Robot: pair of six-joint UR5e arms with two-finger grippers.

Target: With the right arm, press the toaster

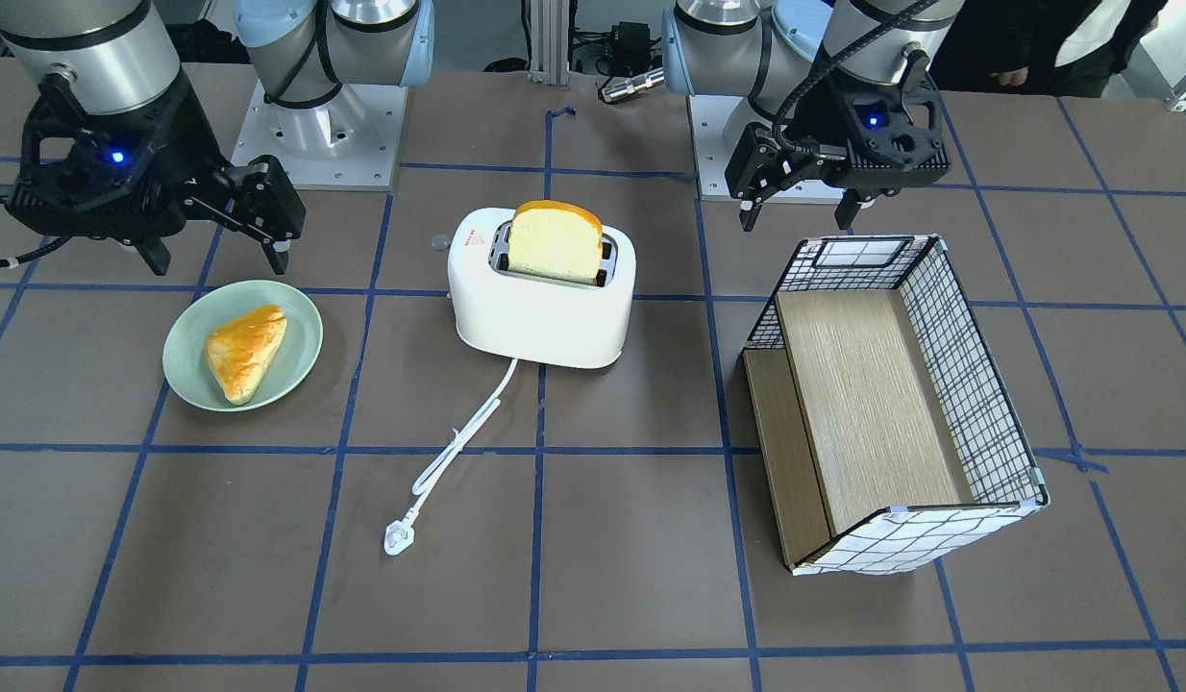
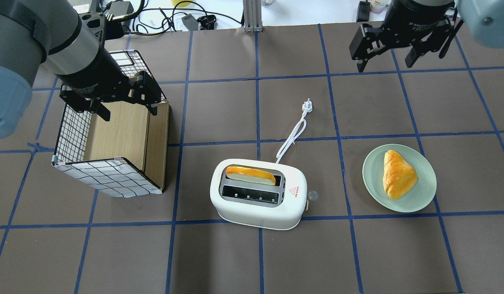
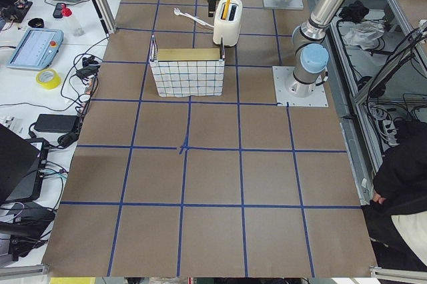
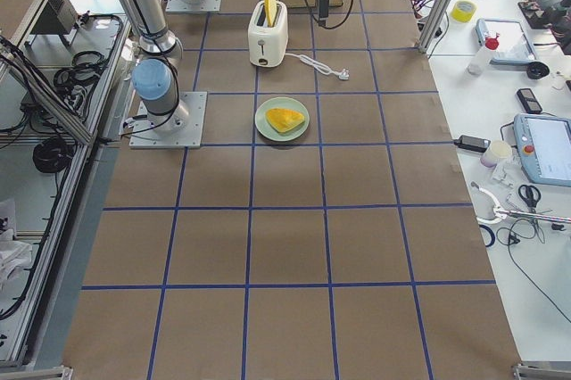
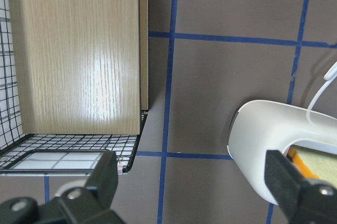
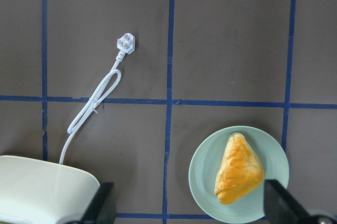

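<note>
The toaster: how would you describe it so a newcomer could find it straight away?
On the brown table with blue tape gridlines, look midway between the checked wire basket and the pale-green plate holding a golden pastry. There sits the white rounded plastic two-slot toaster. It alone has a bread slice standing in one slot and a white power cord trailing away.

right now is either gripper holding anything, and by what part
Nothing is held. The right gripper hangs open, away from the toaster. The left gripper hangs open over the basket.
</note>
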